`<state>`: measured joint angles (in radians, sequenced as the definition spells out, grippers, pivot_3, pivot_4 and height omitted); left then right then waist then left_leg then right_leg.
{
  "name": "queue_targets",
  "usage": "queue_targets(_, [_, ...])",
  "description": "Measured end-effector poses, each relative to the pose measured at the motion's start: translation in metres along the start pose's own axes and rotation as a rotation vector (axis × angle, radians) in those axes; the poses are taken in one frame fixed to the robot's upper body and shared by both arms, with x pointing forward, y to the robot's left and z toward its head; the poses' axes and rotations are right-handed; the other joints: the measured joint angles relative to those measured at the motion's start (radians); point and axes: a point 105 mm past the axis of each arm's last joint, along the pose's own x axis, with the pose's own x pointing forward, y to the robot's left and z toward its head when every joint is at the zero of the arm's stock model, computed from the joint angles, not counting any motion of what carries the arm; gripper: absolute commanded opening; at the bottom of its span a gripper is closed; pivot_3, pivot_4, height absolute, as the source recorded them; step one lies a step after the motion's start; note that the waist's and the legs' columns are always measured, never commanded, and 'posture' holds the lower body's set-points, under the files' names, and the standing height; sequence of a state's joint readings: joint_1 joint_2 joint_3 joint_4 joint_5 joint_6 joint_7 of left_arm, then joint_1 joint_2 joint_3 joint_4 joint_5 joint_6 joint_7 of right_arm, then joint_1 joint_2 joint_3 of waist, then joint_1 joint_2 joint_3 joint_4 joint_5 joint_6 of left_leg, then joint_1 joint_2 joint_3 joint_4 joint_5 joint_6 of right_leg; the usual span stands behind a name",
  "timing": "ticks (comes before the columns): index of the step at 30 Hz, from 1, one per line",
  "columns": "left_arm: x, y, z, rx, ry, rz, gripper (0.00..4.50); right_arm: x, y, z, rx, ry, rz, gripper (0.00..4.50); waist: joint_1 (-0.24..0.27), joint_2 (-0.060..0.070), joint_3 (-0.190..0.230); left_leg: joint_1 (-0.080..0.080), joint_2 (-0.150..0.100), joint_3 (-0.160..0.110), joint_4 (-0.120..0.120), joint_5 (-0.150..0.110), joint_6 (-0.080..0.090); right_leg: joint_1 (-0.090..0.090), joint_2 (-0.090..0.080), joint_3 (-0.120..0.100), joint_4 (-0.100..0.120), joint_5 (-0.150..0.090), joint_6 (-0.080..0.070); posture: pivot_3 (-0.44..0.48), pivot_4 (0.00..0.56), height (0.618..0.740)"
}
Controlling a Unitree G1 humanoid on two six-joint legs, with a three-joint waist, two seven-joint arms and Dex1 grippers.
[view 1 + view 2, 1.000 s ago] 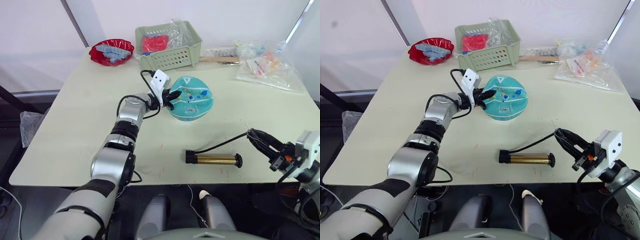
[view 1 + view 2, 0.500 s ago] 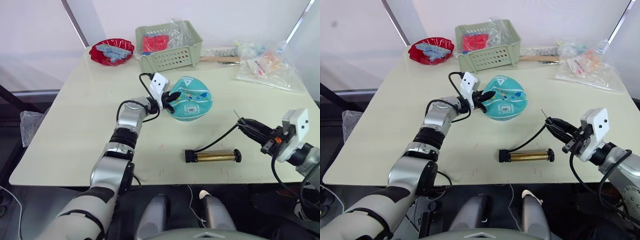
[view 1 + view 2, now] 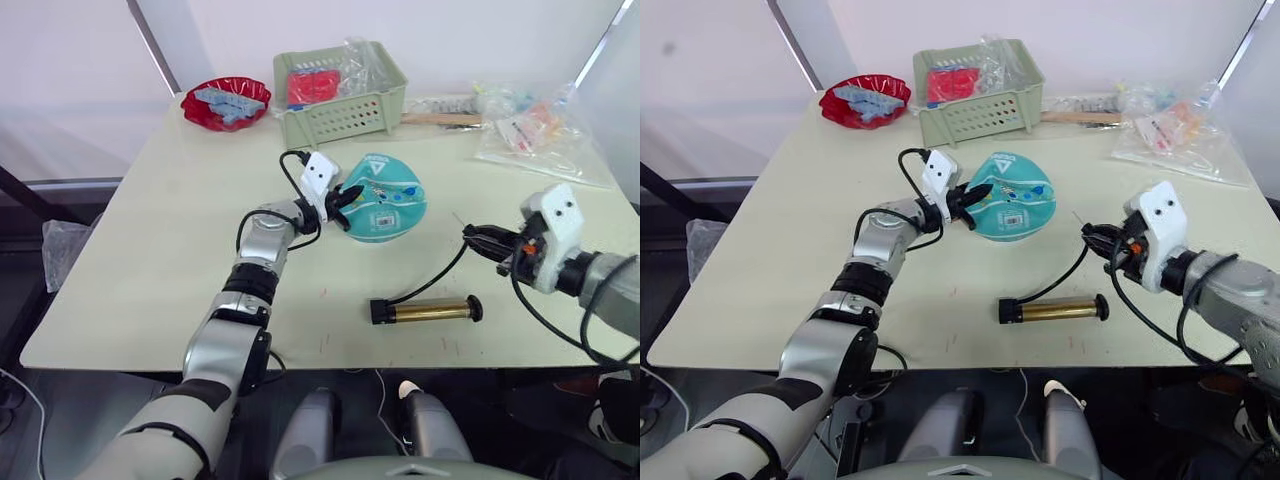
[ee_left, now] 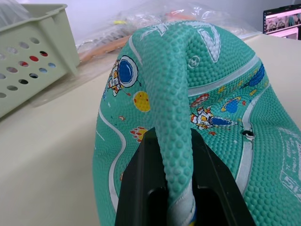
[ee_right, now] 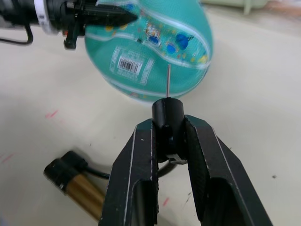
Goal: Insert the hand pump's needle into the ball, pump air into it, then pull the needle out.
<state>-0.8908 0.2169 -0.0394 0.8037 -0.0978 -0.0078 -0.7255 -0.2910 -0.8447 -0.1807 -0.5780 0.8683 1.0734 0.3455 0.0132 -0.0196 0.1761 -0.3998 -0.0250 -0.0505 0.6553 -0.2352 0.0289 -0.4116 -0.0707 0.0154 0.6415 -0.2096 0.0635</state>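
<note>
We hold the teal ball near the middle of the bench, just in front of the green basket; it is badly deflated, and our left end effector is clenched on a raised fold of its pebbled skin, as the left wrist view shows. That skin looks soft and grippy, so we judge the ball light and floppy, likely to cave under a push unless the fold is kept pinched beside the small dark valve hole. Our right end effector is clamped on the black fitting of the needle, which points at the ball but stands apart from it. The pin looks thin and easy to bend, so we would grip the fitting, never the pin. The brass hand pump lies on the bench nearer us, its limp hose trailing to the fitting.
</note>
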Motion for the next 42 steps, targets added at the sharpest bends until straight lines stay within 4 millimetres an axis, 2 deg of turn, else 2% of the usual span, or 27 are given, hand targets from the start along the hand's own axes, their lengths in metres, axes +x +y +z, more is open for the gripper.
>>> queue_targets(5, [0.0, 0.001, -0.001, 0.003, -0.006, 0.006, 0.01, 0.008, 0.001, 0.004, 0.004, 0.059, 0.057, 0.3, 0.0, 0.0, 0.0, -0.001, 0.0, 0.0, 0.0, 0.0, 0.0, 0.0, 0.0, -0.001, 0.0, 0.0, 0.0, 0.0, 0.15, 0.737])
queue_targets(11, [0.002, -0.002, -0.002, 0.008, -0.009, 0.007, 0.01, 0.031, -0.003, 0.042, -0.058, 0.12, 0.183, 0.3, 0.001, 0.001, 0.0, -0.001, 0.0, 0.0, 0.001, 0.0, 0.0, 0.0, 0.0, -0.002, 0.0, 0.0, 0.0, 0.0, 0.15, 0.737])
queue_targets(16, [0.005, -0.006, -0.002, 0.01, -0.013, -0.003, 0.01, 0.046, -0.011, 0.045, -0.081, 0.276, 0.207, 0.3, 0.001, 0.001, 0.0, -0.002, -0.001, 0.0, 0.001, 0.0, 0.0, -0.001, -0.001, -0.003, -0.001, 0.0, 0.0, 0.0, 0.15, 0.737])
queue_targets(21, [0.006, -0.008, -0.003, 0.013, -0.019, -0.005, 0.01, 0.054, -0.01, 0.061, -0.098, 0.348, 0.263, 0.3, 0.002, 0.001, -0.001, -0.002, -0.001, -0.004, 0.001, 0.0, 0.0, -0.001, -0.001, -0.003, 0.0, 0.0, 0.0, 0.0, 0.15, 0.737])
queue_targets(27, [0.004, -0.011, -0.005, 0.017, -0.034, 0.008, 0.01, 0.066, -0.008, 0.062, -0.107, 0.471, 0.311, 0.3, 0.001, 0.001, -0.001, -0.002, -0.004, -0.005, 0.001, 0.0, 0.0, -0.001, -0.001, -0.004, 0.0, 0.0, 0.0, 0.0, 0.15, 0.737])
queue_targets(35, [0.005, -0.016, -0.005, 0.024, -0.048, 0.007, 0.01, 0.088, 0.002, 0.074, -0.173, 0.553, 0.377, 0.3, 0.002, 0.002, -0.001, -0.003, -0.005, -0.007, 0.001, 0.0, 0.0, -0.002, -0.002, -0.005, 0.001, 0.0, 0.0, 0.0, 0.15, 0.737])
queue_targets(42, [0.005, -0.019, -0.005, 0.031, -0.056, 0.013, 0.01, 0.108, -0.002, 0.073, -0.201, 0.619, 0.37, 0.3, 0.002, 0.002, -0.001, -0.004, -0.006, -0.009, 0.001, 0.0, -0.001, -0.002, -0.002, -0.007, 0.001, 0.0, 0.0, 0.0, 0.15, 0.737])
